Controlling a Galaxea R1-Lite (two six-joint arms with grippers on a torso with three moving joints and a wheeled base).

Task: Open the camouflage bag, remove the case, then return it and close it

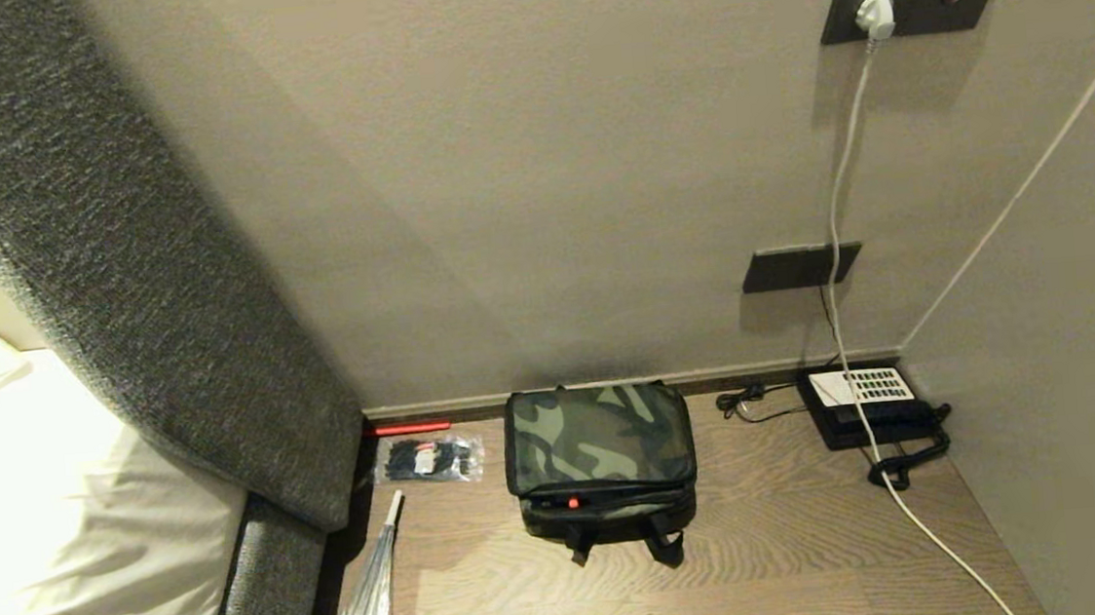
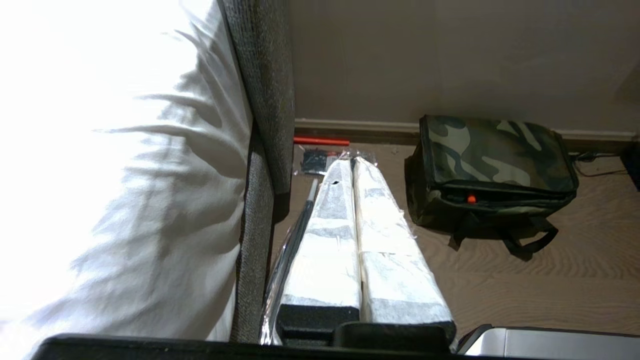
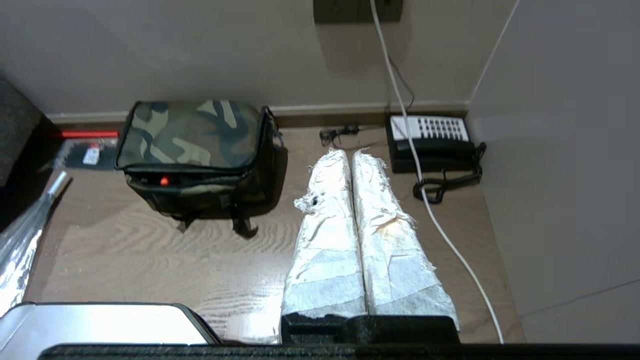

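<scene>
We see the camouflage bag [image 1: 599, 440] standing closed on the wooden floor [image 1: 773, 563], its back close to the wall [image 1: 549, 200], its lid down and its black straps [image 1: 666, 545] trailing onto the wood at the front; a small red dot [image 1: 574, 503] shows in the dark band under the lid's front edge. The case itself is not visible to us. To the bag's left lie a clear packet of small black items [image 1: 427, 459] and, against the skirting, a thin red strip [image 1: 410, 427]; a crinkled silvery wrapped object [image 1: 366, 605] runs along the edge of the grey upholstered headboard [image 1: 116, 283], beyond which lies white bedding [image 1: 58, 542]. To the bag's right, well apart from it, sits a black telephone [image 1: 873, 406] with a white keypad panel and a coiled cord, and a white cable [image 1: 839, 226] drops from a plug in the wall plate above and crosses it. Neither arm appears in the head view. In its own wrist view our left gripper [image 2: 354, 165] hangs in the air with its two white-wrapped fingers pressed together, beside the bag without touching it. Our right gripper [image 3: 350, 156] likewise has its wrapped fingers together, holding nothing, between the bag and the telephone
</scene>
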